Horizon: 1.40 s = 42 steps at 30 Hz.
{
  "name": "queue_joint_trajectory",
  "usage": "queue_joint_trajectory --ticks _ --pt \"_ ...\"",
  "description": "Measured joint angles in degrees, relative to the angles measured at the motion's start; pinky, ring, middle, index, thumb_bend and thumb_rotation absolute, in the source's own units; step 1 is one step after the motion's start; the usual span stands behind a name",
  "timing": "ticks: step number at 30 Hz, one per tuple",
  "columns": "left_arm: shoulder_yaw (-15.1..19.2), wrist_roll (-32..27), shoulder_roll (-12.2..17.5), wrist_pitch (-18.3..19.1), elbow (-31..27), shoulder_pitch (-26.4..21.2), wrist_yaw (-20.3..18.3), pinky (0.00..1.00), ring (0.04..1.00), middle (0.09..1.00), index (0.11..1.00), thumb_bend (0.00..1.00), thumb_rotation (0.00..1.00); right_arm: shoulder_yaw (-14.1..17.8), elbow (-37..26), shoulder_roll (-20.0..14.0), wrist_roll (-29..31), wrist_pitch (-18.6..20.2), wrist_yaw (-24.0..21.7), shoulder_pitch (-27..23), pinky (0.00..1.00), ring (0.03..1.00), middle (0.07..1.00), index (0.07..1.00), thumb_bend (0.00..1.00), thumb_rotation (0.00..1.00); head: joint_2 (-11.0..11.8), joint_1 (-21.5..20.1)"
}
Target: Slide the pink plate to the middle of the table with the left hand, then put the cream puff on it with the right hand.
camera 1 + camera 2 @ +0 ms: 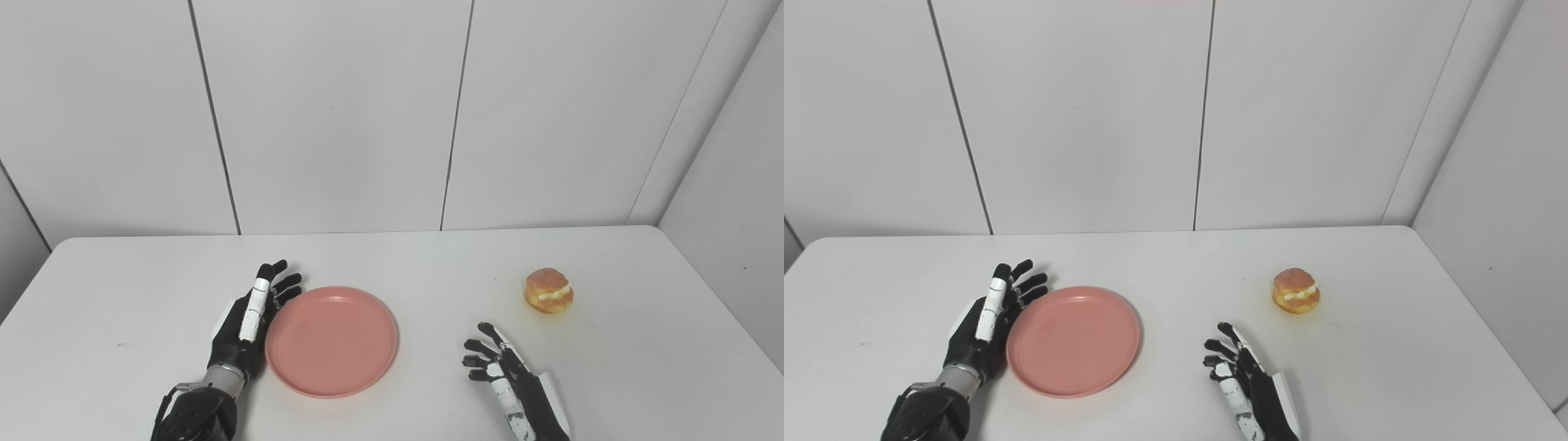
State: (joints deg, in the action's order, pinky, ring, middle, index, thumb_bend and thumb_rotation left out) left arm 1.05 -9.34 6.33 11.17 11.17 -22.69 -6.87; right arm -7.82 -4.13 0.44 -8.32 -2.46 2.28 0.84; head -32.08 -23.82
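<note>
On the smooth white table (122,288), the pink plate (331,340) lies flat left of centre, where the left hand (248,321), spread and empty, presses edge-on against its rim to push. The right hand (511,386), loosely spread, waits near the cream puff (548,290).

Brightness: bright, even, both views alike.
Source: soft, from above; no lamp visible.
Shadows: faint, short, under the plate (331,341) rim and beside the puff (549,290).
Glare: none on the counter (429,257); white surfaces near washed out.
Focus: sharp throughout; slight softness at edges.
</note>
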Motion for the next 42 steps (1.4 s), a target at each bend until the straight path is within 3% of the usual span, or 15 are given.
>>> queue_joint_trajectory --ticks 2,7,27,31,34,37,42 --pt "-0.1 0.6 -0.5 -1.0 0.6 0.0 0.0 0.82 0.867 0.884 0.949 0.87 0.91 -0.1 0.0 0.0 0.0 0.0 0.0 0.0 0.70 0.751 0.804 0.896 0.85 1.00 0.2 0.2" --pt "-0.2 0.9 -1.8 -3.4 2.4 -0.1 0.0 0.86 0.869 0.891 0.975 0.84 0.88 -0.1 0.4 0.0 0.1 0.0 0.0 -0.1 0.69 0.746 0.801 0.894 0.86 1.00 0.8 0.5" --pt "-1.6 1.7 -3.3 -3.9 4.4 -1.4 -0.3 0.83 0.872 0.898 0.972 0.84 0.87 -0.1 0.7 0.0 0.1 -0.3 0.1 -0.1 0.69 0.745 0.813 0.895 0.83 1.00 0.8 -0.1" --pt "-1.9 1.8 -3.5 -3.9 4.7 -1.6 -0.4 0.83 0.873 0.901 0.972 0.83 0.89 -0.9 0.9 0.4 -8.2 -2.9 4.8 0.2 0.65 0.744 0.917 0.949 0.78 0.98 0.9 -0.2" --pt "-2.0 1.8 -3.6 -3.9 4.7 -1.7 -0.4 0.83 0.870 0.898 0.973 0.82 0.89 -1.6 0.2 1.4 -14.8 -4.5 8.7 1.3 0.67 0.765 0.903 0.946 0.78 0.94 0.9 -0.2" --pt "-2.0 1.7 -3.4 -4.3 5.9 -2.4 -1.0 0.83 0.872 0.894 0.975 0.81 0.89 -1.8 -4.9 1.3 -20.0 -3.9 9.2 3.5 0.71 0.785 0.851 0.920 0.87 0.93 0.8 -0.8" --pt "-1.9 1.7 -3.4 -5.0 7.1 -2.9 -1.2 0.82 0.870 0.884 0.969 0.84 0.88 0.7 -11.6 -0.5 -20.5 -1.6 7.2 2.9 0.67 0.765 0.835 0.924 0.95 0.91 0.8 -0.6"
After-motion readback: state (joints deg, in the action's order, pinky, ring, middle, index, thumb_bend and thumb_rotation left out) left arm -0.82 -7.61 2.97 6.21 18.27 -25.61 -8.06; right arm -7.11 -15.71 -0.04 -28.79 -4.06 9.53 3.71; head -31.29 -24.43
